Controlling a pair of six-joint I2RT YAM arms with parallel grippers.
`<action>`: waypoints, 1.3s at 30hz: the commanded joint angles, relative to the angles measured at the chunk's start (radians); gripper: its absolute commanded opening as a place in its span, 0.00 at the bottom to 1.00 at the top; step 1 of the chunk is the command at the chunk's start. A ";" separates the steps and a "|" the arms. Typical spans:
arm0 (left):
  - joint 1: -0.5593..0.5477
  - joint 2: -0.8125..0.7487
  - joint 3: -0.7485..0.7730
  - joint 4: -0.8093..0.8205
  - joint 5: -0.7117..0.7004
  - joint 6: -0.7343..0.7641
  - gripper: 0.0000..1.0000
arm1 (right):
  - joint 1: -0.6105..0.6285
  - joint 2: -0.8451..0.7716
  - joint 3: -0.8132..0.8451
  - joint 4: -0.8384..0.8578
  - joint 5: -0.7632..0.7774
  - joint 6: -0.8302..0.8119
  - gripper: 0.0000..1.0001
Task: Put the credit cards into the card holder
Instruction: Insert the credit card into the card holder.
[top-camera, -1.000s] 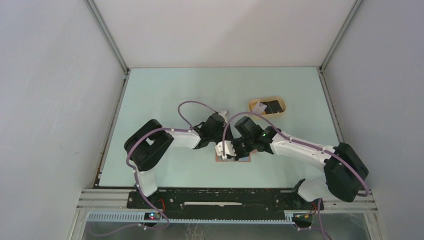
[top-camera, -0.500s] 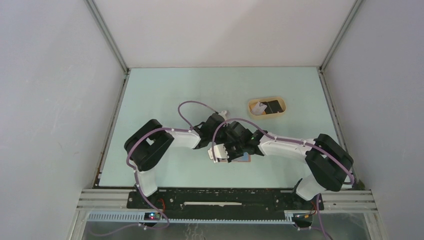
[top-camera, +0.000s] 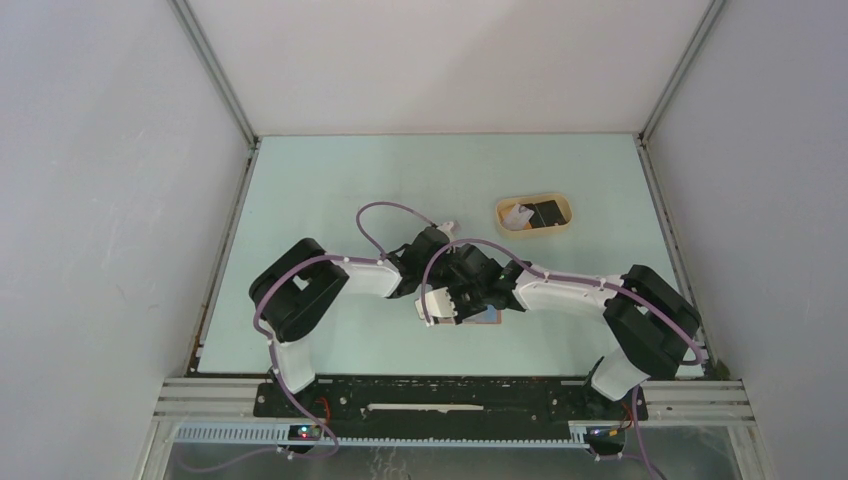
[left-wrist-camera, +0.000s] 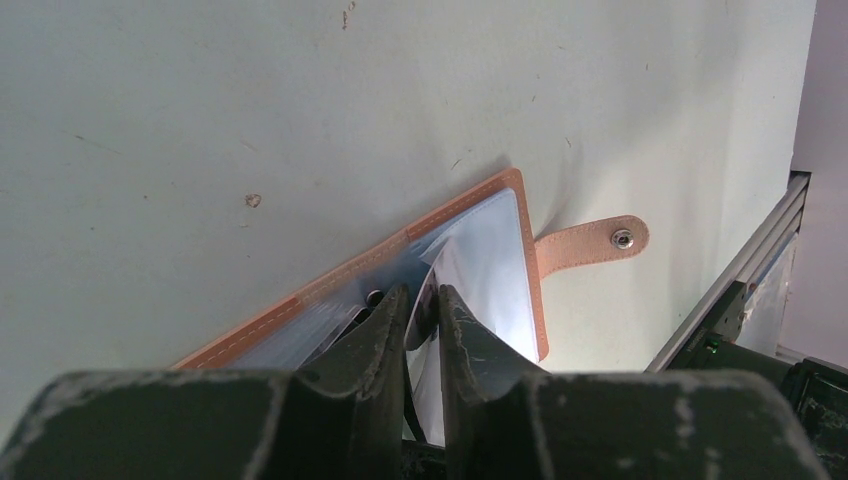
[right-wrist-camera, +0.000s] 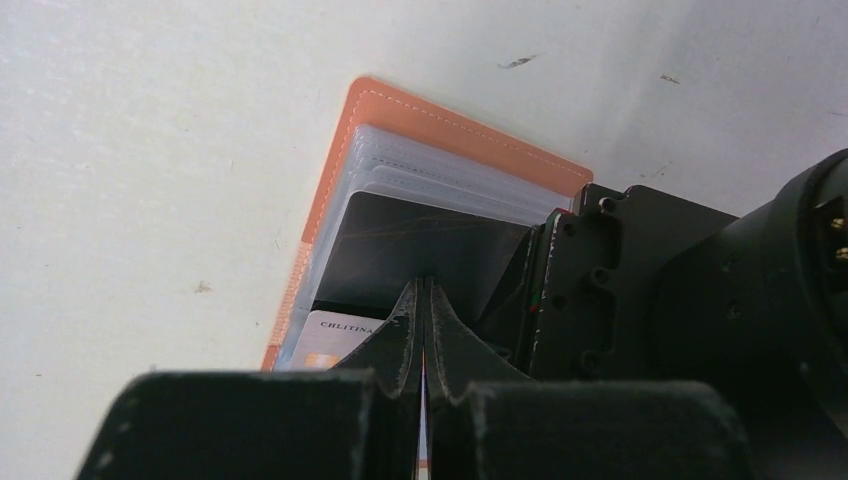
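The card holder (left-wrist-camera: 455, 215) lies open on the table, with an orange-brown border and clear sleeves (right-wrist-camera: 440, 175). My left gripper (left-wrist-camera: 422, 300) has its fingers a narrow gap apart, and a curled clear sleeve edge stands loosely in that gap. My right gripper (right-wrist-camera: 422, 285) is shut, its tips against the near edge of a dark credit card (right-wrist-camera: 420, 245) lying among the sleeves. A white card (right-wrist-camera: 330, 345) shows below it at the left. In the top view both grippers meet over the card holder (top-camera: 487, 317). Another dark credit card (top-camera: 547, 213) lies in the tan tray.
The tan oval tray (top-camera: 560, 228) stands at the back right and also holds a white piece (top-camera: 515, 217). The holder's strap with a snap (left-wrist-camera: 590, 243) sticks out sideways. The metal rail (left-wrist-camera: 750, 270) of the near table edge runs close by.
My right arm has folded in, lowering its gripper over the card holder, mostly in the first half second. The left arm has stayed in place.
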 joint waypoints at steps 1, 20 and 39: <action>-0.013 0.040 0.009 -0.102 -0.023 0.060 0.24 | 0.007 0.006 0.016 -0.013 0.039 -0.023 0.00; -0.012 0.037 0.009 -0.110 -0.039 0.058 0.31 | -0.035 -0.048 -0.010 -0.038 0.037 -0.029 0.00; -0.013 0.027 0.000 -0.105 -0.051 0.058 0.38 | -0.071 -0.043 -0.021 -0.055 0.056 -0.036 0.00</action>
